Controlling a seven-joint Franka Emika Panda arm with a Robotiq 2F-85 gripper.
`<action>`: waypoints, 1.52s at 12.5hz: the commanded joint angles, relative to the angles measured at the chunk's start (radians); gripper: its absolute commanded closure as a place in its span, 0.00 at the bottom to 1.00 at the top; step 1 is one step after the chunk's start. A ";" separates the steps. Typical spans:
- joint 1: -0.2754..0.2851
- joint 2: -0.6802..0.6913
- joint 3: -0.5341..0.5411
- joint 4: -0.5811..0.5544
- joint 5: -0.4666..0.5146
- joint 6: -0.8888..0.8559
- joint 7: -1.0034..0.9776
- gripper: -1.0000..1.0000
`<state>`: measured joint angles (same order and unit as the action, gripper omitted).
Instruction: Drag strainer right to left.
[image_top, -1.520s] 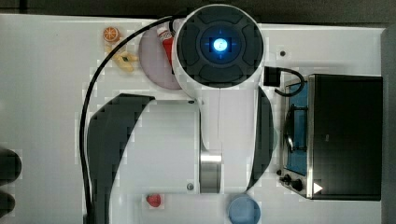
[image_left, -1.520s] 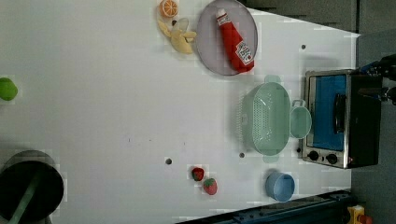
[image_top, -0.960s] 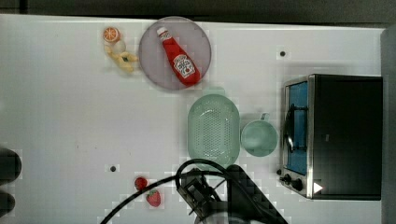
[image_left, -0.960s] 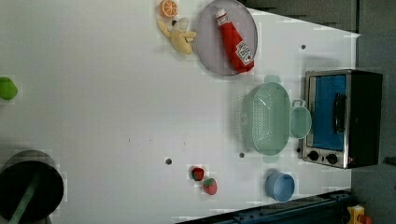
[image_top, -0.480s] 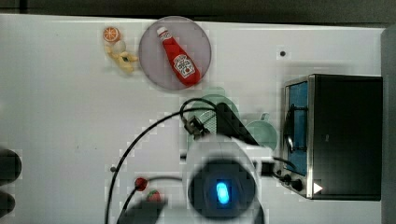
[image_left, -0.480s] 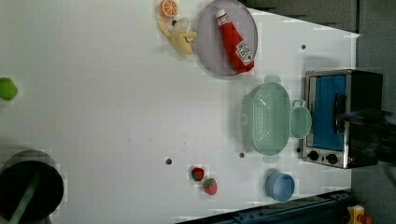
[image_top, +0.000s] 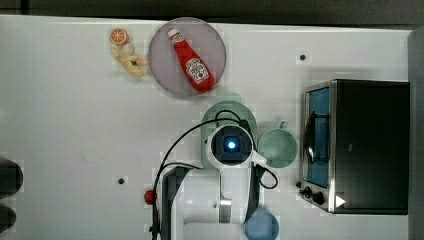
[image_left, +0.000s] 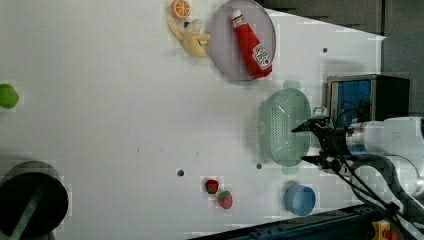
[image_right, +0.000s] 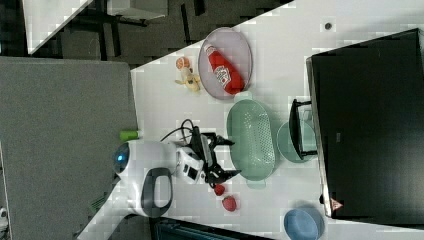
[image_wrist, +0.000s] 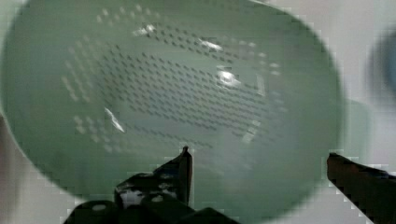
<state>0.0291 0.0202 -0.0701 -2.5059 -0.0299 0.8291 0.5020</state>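
Since a moment ago your arm has swung over the pale green oval plastic strainer (image_left: 282, 127), which sits unmoved on the white tabletop (image_left: 125, 125) between the grey plate (image_left: 225, 50) and the blue bowl (image_left: 300, 199), beside the pale green mug (image_top: 277, 147). Toward the top view's left lies wide bare room. Expect a light, stiff, slick shell; hook its rim or a tab handle. Your tool (image_left: 311, 144) hangs fully spread, holding nothing.

White table (image_top: 65, 125) runs wide under bright, even light; dark floor (image_top: 215, 7) strips past it at twelve o'clock in the top view, grey panel (image_right: 65, 145) at nine o'clock in the right view.
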 joint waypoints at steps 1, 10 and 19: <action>0.004 0.057 0.047 0.015 -0.014 0.135 0.230 0.00; 0.024 0.311 0.067 0.017 -0.014 0.427 0.261 0.00; 0.131 0.329 0.106 0.031 -0.013 0.425 0.383 0.00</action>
<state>0.1414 0.3628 0.0199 -2.4766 -0.0537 1.2656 0.8208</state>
